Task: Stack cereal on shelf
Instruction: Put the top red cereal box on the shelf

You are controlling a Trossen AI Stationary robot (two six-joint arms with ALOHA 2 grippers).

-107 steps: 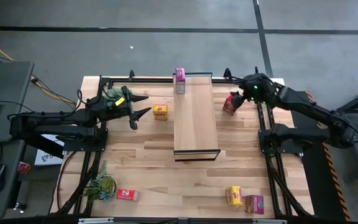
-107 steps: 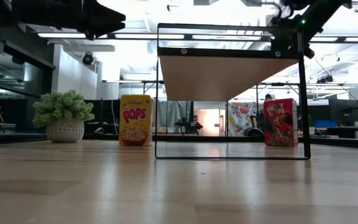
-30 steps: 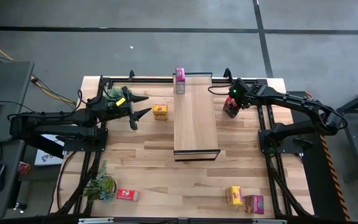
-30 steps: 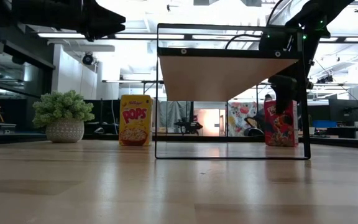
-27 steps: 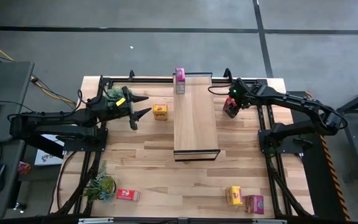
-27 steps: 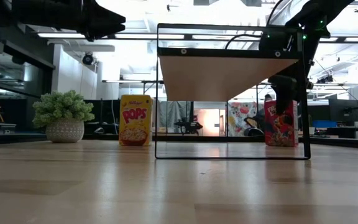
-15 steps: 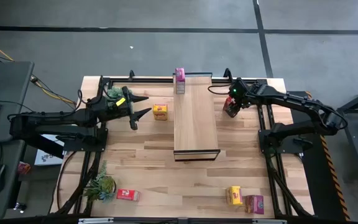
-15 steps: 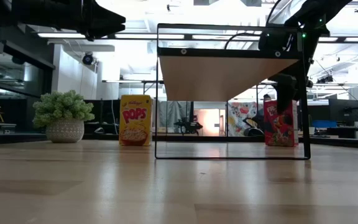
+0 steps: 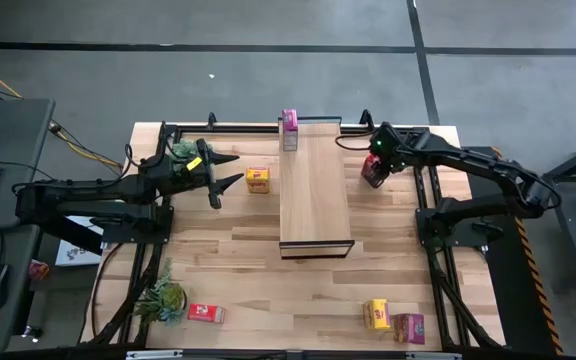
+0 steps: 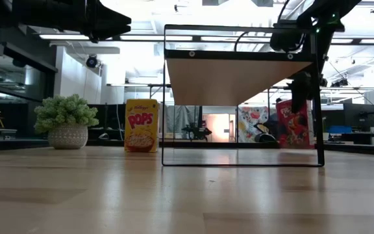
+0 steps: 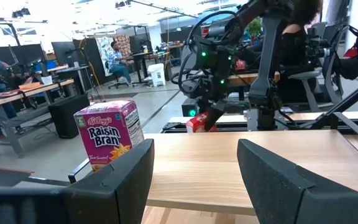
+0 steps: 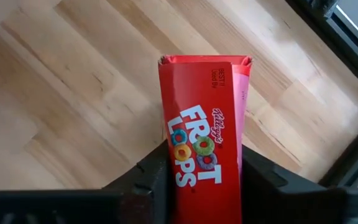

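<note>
I see the right tool [image 9: 372,172] clamped on the red cereal box [image 12: 202,149] just beside the shelf [image 9: 313,190] on its right; in the low view the shelf's frame post cuts across the box, so only part shows. The left tool [image 9: 226,172] hangs with fingers wide by the yellow box [image 9: 258,180]. A purple box [image 9: 289,130] stands on the shelf's far end; its lower part is hard to make out from above.
</note>
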